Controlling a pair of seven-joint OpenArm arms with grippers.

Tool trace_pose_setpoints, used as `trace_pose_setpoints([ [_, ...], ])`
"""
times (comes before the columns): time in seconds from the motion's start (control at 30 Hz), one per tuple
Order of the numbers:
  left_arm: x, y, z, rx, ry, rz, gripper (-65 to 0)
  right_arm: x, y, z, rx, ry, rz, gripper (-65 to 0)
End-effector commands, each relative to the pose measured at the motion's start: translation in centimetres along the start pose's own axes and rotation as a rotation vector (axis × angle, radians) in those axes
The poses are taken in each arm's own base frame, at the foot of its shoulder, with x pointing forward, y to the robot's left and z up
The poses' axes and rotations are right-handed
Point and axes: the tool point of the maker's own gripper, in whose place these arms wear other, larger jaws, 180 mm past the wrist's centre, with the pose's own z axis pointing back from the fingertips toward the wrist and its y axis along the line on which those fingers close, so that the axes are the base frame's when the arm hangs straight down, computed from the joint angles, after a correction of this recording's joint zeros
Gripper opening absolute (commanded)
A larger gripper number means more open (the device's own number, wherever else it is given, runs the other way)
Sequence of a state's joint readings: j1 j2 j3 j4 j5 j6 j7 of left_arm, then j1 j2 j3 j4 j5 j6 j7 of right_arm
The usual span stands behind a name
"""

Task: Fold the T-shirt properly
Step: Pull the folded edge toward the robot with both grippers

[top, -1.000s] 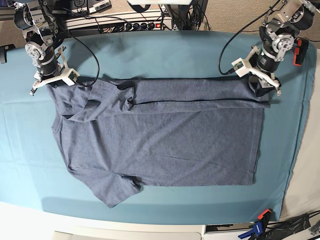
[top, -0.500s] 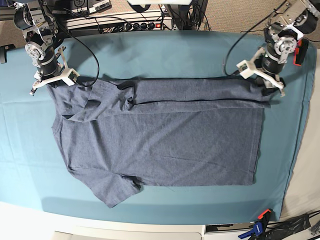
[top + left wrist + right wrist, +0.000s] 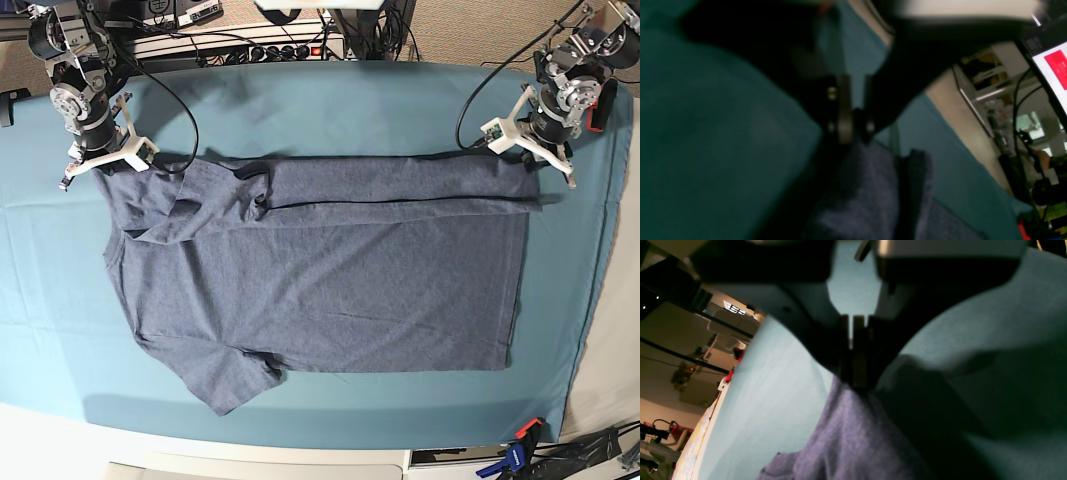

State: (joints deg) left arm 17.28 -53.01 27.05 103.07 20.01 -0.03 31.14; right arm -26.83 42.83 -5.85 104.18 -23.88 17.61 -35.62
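Pinching T-shirt (image 3: 320, 270) corners: left hand (image 3: 853, 133), right hand (image 3: 855, 380) both clamped (top edge).

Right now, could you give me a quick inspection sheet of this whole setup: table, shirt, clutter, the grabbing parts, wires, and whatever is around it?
Surface: teal table cloth, smooth, covering the table.
Job's things: T-shirt, blue-grey, spread flat, far long edge folded inward as a band; near sleeve sticks out at the front.
Clutter: nothing seen on the cloth besides the shirt.
Grippers: right tool shut on the shirt's far corner; left tool looks shut on the opposite far corner.
Cables: black cables run from each arm over the cloth's far edge.
Surroundings: power strip behind the table; blue clamp at the front edge; monitor in the left wrist view.
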Motion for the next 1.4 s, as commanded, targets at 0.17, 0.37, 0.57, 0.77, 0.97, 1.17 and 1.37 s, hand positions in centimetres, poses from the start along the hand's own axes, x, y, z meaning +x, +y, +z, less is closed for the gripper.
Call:
trace_pose_setpoints([
  [0.17, -0.5, 0.6, 0.2, 0.013, 0.006, -0.002, -65.0, -1.0, -2.6, 0.2, -0.051, 0.022, 0.048, -65.0],
  [0.37, -1.1, 0.7, 0.6, 0.009, 0.024, -0.019, -65.0, -2.4, -4.8, 0.4, -0.079, 0.051, 0.128, -65.0],
  [0.57, -1.2, -0.8, 2.6, -0.034, 0.026, -0.054, -65.0, -2.9, -4.0, 0.5, -0.055, 0.063, 0.133, -65.0],
  [0.77, -1.1, -2.7, 4.1, -0.072, 0.019, -0.064, -65.0, -4.4, -0.6, 1.2, 0.025, 0.099, 0.160, -65.0],
  [0.97, -1.8, -4.1, 4.9, -0.085, 0.046, -0.088, -65.0, -5.9, 2.5, 2.2, 0.094, 0.133, 0.179, -65.0],
  [1.17, -2.5, -6.2, 5.9, -0.127, 0.062, -0.111, -65.0, -7.3, 4.9, 3.3, 0.150, 0.167, 0.203, -65.0],
  [1.37, -3.2, -7.5, 6.7, -0.149, 0.086, -0.120, -65.0, -8.1, 6.7, 4.1, 0.192, 0.180, 0.211, -65.0],
])
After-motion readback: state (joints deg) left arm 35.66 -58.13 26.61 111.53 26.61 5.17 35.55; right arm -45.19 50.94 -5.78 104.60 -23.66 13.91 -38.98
